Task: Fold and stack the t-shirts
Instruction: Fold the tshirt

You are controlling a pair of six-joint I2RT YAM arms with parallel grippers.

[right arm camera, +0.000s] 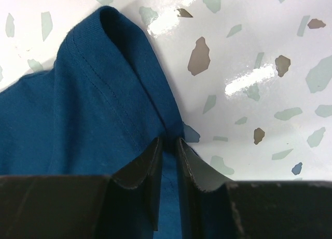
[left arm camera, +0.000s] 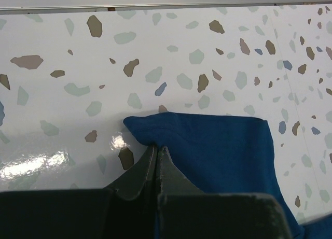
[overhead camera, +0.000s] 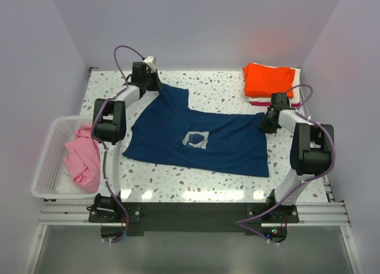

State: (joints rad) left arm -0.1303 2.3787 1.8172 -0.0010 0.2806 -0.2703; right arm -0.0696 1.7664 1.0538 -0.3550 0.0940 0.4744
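The left gripper's (left arm camera: 157,150) jaws are pressed together, pinching the rolled edge of the navy shirt (left arm camera: 218,151) at one corner, low over the speckled table (left arm camera: 171,57). The right gripper's (right arm camera: 169,144) jaws stand only a sliver apart, poised over a fold of the same shirt's stitched hem (blue cloth fills the narrow gap between them). From above, the navy shirt (overhead camera: 231,146) lies spread across the middle of the table (overhead camera: 219,87), print (overhead camera: 197,138) facing up. Its far-left corner is drawn toward the back edge where the left gripper (overhead camera: 155,87) has it, and its right corner is under the right gripper (overhead camera: 265,122). The cloth between the two grippers is mostly flat, with light wrinkles. Behind the right gripper, at the far right corner, a folded orange shirt (overhead camera: 268,78) tops a small stack. Off the table's left edge sits a white basket (overhead camera: 44,167), and a crumpled pink shirt (overhead camera: 83,158) lies in it, partly draped over its near-right rim.
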